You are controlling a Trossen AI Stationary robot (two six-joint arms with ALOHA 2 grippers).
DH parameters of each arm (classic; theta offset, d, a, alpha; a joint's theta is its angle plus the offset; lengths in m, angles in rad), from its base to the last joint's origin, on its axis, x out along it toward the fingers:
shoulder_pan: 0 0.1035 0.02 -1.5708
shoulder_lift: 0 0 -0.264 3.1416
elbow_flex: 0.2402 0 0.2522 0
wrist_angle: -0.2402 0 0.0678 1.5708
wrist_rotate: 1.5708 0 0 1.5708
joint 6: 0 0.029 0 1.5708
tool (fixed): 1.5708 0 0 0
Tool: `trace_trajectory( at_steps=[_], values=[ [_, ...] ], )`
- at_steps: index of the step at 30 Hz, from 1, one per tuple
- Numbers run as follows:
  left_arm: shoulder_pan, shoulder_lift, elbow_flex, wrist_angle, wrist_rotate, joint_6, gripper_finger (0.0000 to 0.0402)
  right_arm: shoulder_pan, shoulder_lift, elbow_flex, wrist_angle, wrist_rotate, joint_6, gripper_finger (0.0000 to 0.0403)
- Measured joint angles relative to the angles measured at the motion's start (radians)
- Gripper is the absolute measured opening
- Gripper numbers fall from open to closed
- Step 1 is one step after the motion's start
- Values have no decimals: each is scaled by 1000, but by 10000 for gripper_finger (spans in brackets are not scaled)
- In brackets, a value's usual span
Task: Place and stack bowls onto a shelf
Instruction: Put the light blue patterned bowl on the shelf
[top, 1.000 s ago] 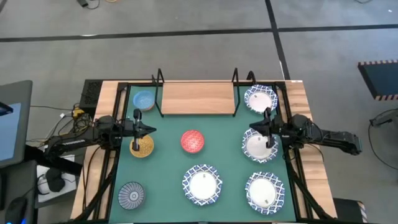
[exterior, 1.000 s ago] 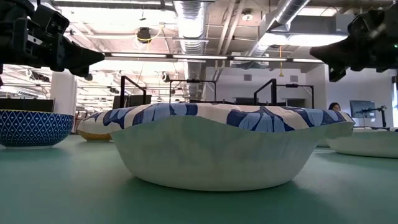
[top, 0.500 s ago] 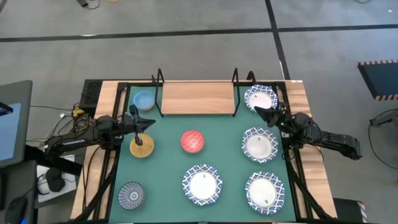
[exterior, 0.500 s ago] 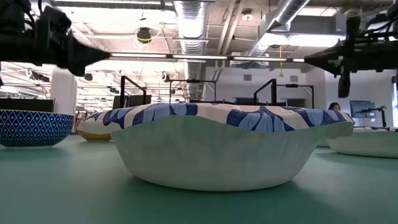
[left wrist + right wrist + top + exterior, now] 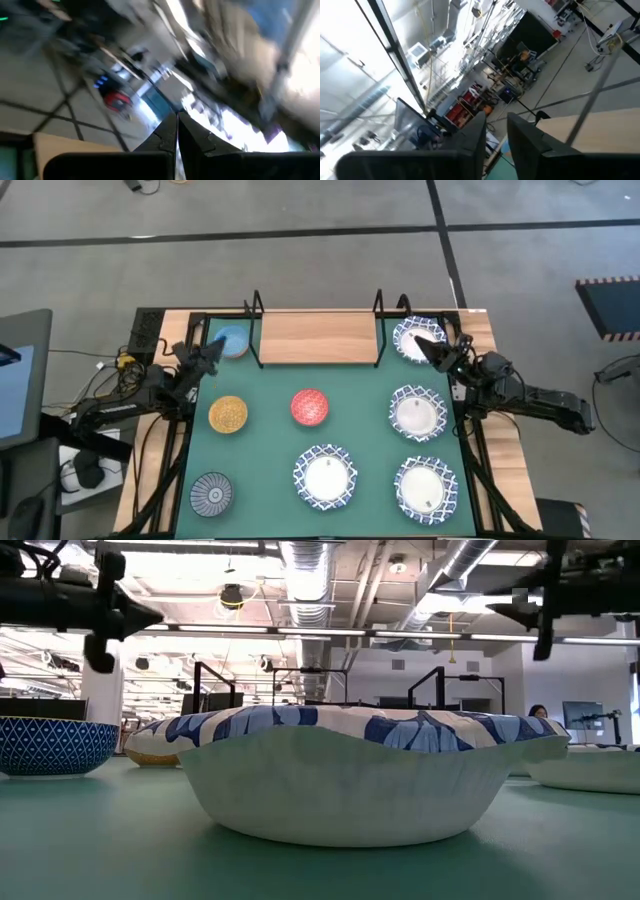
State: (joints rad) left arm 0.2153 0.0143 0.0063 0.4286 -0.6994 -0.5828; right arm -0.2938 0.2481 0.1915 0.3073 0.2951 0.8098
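Low view: green mat [image 5: 100, 850], seemingly an industrial ceiling [image 5: 330, 580].

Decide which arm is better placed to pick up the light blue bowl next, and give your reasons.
Left. In the high view the left claw hangs right beside the light blue bowl at the shelf's left end. The right claw is across the table, over a white bowl.

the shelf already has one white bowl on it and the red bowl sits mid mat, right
Not quite. In the high view the shelf holds no bowl at all; its wooden board is bare. The nearest white bowl sits on the mat just to the shelf's right. The red bowl is indeed in the middle of the mat.
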Motion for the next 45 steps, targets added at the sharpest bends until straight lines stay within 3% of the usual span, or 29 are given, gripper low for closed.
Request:
trace_trajectory(
  at_steps=[4, 8, 15, 18, 24, 32, 38, 45],
  values=[
    [0, 0, 0, 0, -119, -209, 0, -2, 145, 86, -25, 8, 2, 155],
    [3, 3, 0, -7, -110, -242, 0, -28, 279, 173, -185, 53, 120, 174],
    [2, 39, 41, -17, 168, -181, 0, -57, 455, 335, -409, -9, 115, 167],
    [-3, 85, 95, -18, 223, -134, 6, -57, 509, 434, -511, -13, 41, 163],
    [-22, 261, 217, -87, 239, -51, 39, -77, 609, 629, -760, -4, -49, 162],
    [-27, 574, 385, -135, 291, 16, 108, -109, 715, 799, -1135, -24, -3, 162],
    [-27, 746, 549, -244, 362, 84, 126, -66, 739, 845, -1309, -46, 104, 162],
    [-27, 854, 718, -463, 408, 175, 125, 22, 739, 837, -1519, -55, 267, 162]
  ],
)
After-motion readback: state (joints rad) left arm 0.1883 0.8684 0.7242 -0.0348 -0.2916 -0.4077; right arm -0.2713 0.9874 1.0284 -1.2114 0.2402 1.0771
